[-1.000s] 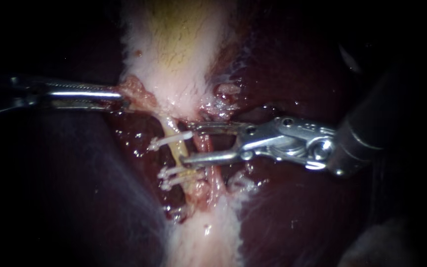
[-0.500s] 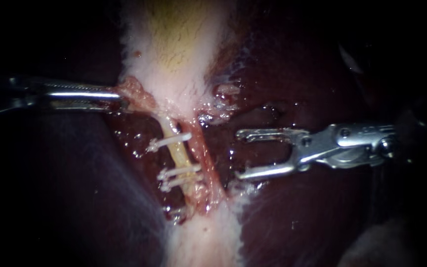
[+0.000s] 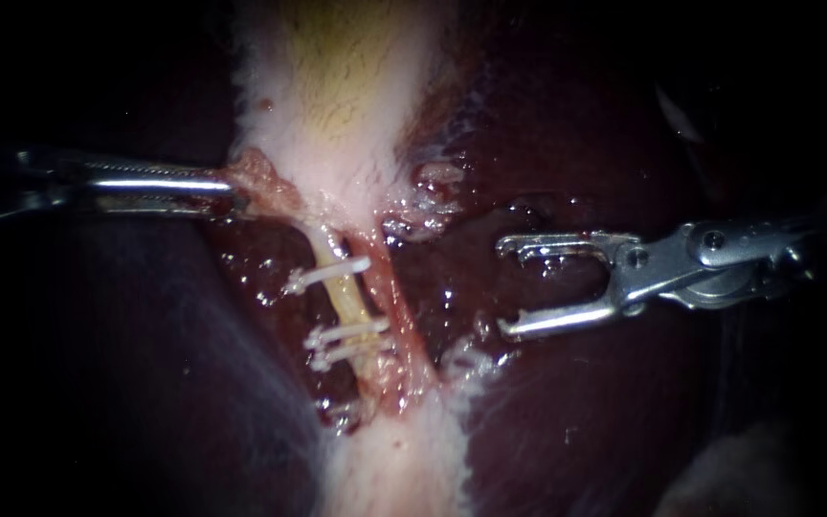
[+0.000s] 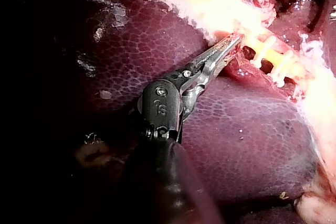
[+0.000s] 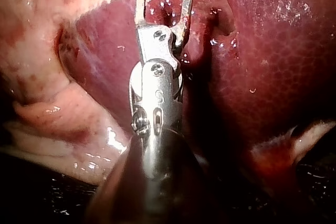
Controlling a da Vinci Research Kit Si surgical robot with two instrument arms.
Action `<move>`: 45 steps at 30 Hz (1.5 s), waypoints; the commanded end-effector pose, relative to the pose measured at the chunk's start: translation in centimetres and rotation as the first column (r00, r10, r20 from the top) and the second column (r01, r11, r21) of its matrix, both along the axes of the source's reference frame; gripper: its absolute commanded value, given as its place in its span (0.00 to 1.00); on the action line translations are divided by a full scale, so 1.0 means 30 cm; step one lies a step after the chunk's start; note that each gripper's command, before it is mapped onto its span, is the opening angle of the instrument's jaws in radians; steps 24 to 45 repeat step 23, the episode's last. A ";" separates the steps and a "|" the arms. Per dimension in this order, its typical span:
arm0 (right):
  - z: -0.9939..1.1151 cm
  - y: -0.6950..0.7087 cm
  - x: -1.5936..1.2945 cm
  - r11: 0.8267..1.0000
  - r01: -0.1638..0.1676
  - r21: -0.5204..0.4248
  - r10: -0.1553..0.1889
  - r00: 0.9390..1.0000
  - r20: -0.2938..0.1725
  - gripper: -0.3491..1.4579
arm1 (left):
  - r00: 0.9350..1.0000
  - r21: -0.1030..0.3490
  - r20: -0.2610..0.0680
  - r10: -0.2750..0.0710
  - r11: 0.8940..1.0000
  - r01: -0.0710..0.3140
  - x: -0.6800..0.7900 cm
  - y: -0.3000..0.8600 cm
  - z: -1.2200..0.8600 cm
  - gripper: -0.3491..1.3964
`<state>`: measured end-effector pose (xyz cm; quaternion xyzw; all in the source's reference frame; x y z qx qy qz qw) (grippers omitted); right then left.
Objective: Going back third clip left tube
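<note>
Right instrument (image 3: 507,287) pincer gapes wide, empty, over glossy liver (image 3: 576,402); left instrument (image 3: 234,190) pincer seemingly clamps the pale gallbladder (image 3: 337,144) edge.

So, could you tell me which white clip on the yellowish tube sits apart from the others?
The white clip nearest the pale gallbladder; bare yellowish tube separates it from the close-set pair further down.
</note>
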<state>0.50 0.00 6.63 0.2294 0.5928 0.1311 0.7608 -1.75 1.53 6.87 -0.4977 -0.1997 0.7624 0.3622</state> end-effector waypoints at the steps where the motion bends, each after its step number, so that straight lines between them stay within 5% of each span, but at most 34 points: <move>1: 0.0001 0.0001 0.0000 1.000 0.000 0.000 0.000 1.000 0.000 0.47 | 1.000 -0.001 -0.004 -0.003 1.000 0.003 -0.0014 -0.0003 0.0016 0.00; 13: 0.0000 0.0000 0.0000 1.000 0.001 0.000 -0.001 1.000 0.000 0.47 | 1.000 -0.008 0.000 0.002 1.000 -0.002 -0.0161 -0.0003 0.0136 0.00; 45: -0.0002 -0.0002 0.0001 1.000 0.000 0.000 0.000 1.000 0.000 0.47 | 1.000 -0.006 -0.001 0.011 1.000 -0.011 -0.0149 0.0002 0.0155 0.00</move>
